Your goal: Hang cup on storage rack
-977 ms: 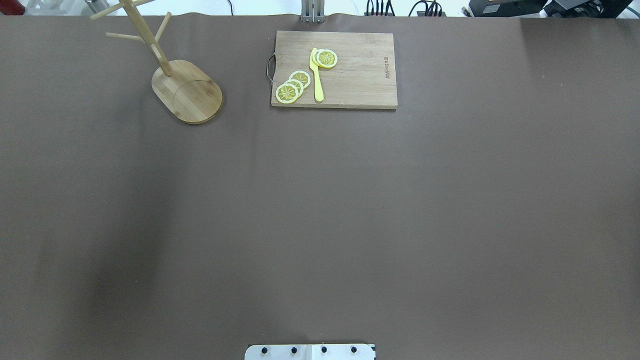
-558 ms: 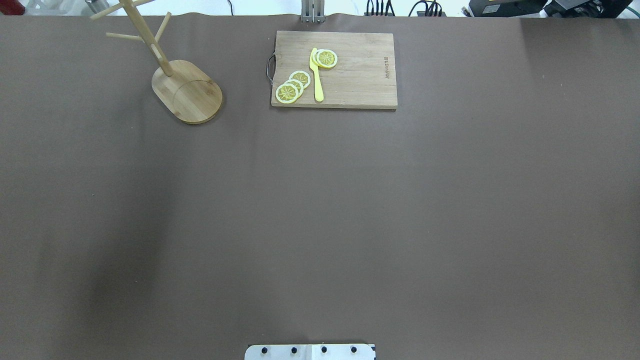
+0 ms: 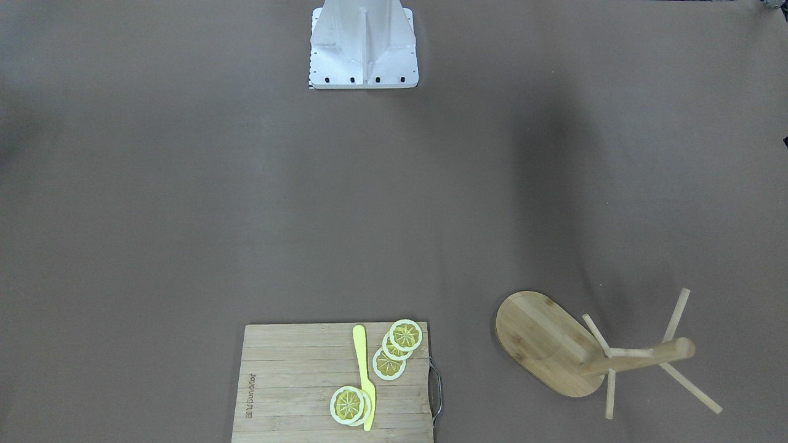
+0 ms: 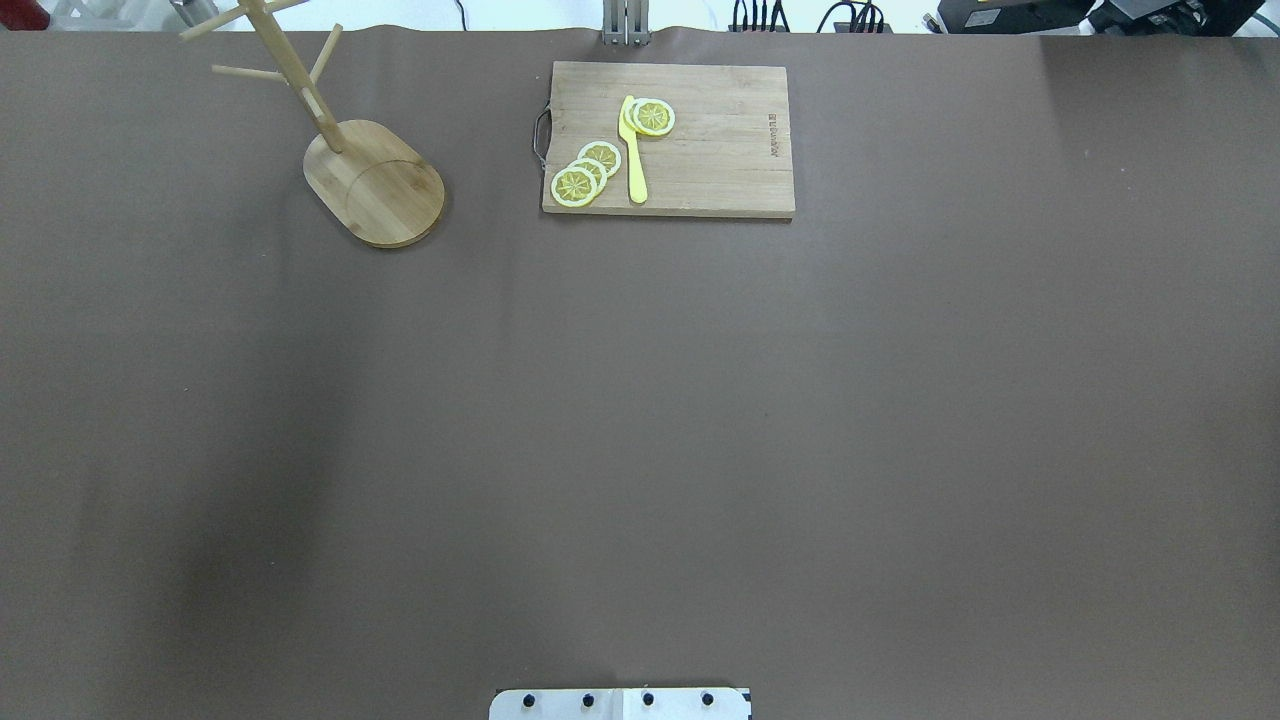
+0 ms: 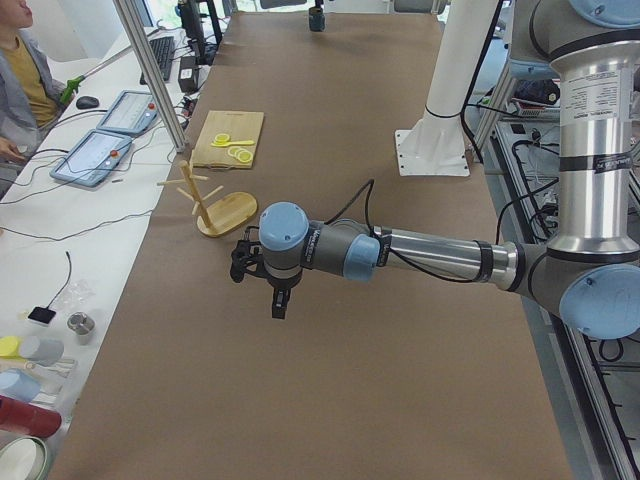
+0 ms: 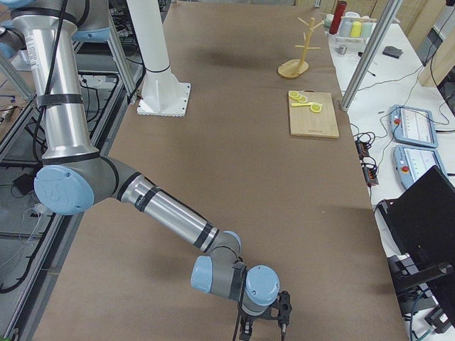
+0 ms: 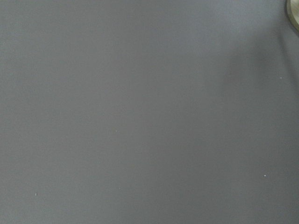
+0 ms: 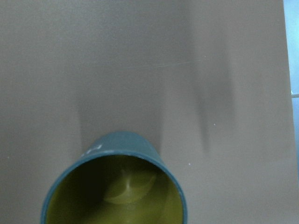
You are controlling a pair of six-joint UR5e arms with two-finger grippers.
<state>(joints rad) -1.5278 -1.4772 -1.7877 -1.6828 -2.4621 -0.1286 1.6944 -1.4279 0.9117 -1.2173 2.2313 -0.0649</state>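
Right now, in the right wrist view, you look down into the cup (image 8: 114,186) at 6 o'clock: slate-blue wall, yellowish inside, mouth toward the lens, brown mat (image 8: 140,70) around it. No fingers show and the handle is hidden. Your left wrist view gives only bare mat, plus a pale curved sliver at the 1 o'clock corner too small to name. From the table's right end, the right gripper (image 6: 264,325) hangs low at 6 o'clock over the near end. Whether it is open, closed or has the cup, you cannot tell from there. The storage rack (image 6: 293,69) stands far off at 1 o'clock, the cutting board (image 6: 313,114) nearer. From the left end, the left gripper (image 5: 250,265) hovers mid-frame above the mat, near the rack, and its jaws are likewise unreadable. Overhead, neither arm appears: the rack is at 11 o'clock, and the board at 12 carries lemon slices (image 4: 585,172) and a yellow knife (image 4: 633,150). The front view puts the rack at 4 o'clock with every peg bare, the board at 6 and the robot base (image 3: 363,46) at 12. I'd judge the task barely begun: cup and rack are well apart, so grasping, carrying and hanging all remain. The surface is one flat brown sheet. Side benches hold pendants (image 5: 100,155), cables and bottles (image 6: 352,27), and an operator (image 5: 22,70) sits at 10 o'clock in the left view.
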